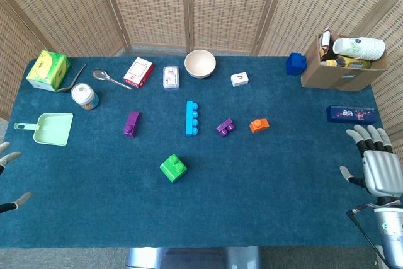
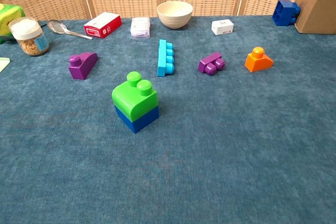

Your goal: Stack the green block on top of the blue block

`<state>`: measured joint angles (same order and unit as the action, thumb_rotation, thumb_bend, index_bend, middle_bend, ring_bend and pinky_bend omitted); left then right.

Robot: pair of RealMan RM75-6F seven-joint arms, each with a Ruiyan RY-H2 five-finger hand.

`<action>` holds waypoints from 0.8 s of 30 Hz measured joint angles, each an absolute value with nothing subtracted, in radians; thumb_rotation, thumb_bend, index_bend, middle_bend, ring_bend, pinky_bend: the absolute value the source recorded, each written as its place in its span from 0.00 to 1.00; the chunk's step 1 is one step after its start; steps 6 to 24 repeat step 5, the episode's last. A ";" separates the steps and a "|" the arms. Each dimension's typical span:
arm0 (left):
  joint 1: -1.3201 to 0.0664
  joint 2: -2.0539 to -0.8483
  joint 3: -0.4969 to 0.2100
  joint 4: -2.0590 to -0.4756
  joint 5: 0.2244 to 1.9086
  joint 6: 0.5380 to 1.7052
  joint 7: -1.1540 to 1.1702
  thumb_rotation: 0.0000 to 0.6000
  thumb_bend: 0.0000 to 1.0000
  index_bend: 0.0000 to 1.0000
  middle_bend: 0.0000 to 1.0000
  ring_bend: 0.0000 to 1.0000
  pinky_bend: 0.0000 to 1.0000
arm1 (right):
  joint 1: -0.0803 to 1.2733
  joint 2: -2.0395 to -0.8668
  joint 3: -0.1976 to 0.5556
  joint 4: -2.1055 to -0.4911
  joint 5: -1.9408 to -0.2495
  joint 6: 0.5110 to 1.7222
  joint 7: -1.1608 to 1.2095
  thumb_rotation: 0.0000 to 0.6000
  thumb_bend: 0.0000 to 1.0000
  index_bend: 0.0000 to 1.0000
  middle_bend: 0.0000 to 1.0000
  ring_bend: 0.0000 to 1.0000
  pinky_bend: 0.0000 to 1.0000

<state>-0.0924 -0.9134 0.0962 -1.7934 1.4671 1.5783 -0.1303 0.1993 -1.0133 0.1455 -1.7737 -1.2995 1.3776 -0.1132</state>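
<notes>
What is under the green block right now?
The green block sits on the blue block, seen in the chest view. From the head view the green block hides the blue one. The seam between them is covered.

The head view looks steeply down from high, taking in the whole table [image 1: 283, 206]. The chest view sits low and close, facing 12 o'clock. Both share the table's middle.

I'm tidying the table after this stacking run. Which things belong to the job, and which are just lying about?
Job:
green rounded plastic block, sitting on top
blue plastic block, under it

Lying about:
long cyan studded brick
orange block
two purple blocks
cream bowl
metal spoon
cardboard box
</notes>
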 measured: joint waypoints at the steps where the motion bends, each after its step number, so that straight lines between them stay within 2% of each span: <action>1: -0.090 -0.915 0.092 -1.797 1.469 1.578 -0.129 0.96 0.25 0.19 0.08 0.00 0.00 | 0.198 -1.013 0.144 -1.773 -1.300 1.377 -0.111 0.98 0.24 0.16 0.14 0.00 0.00; 24: -0.087 -0.921 0.080 -1.804 1.471 1.571 -0.131 0.96 0.24 0.19 0.08 0.00 0.00 | 0.198 -1.019 0.139 -1.769 -1.297 1.362 -0.103 0.98 0.24 0.16 0.14 0.00 0.00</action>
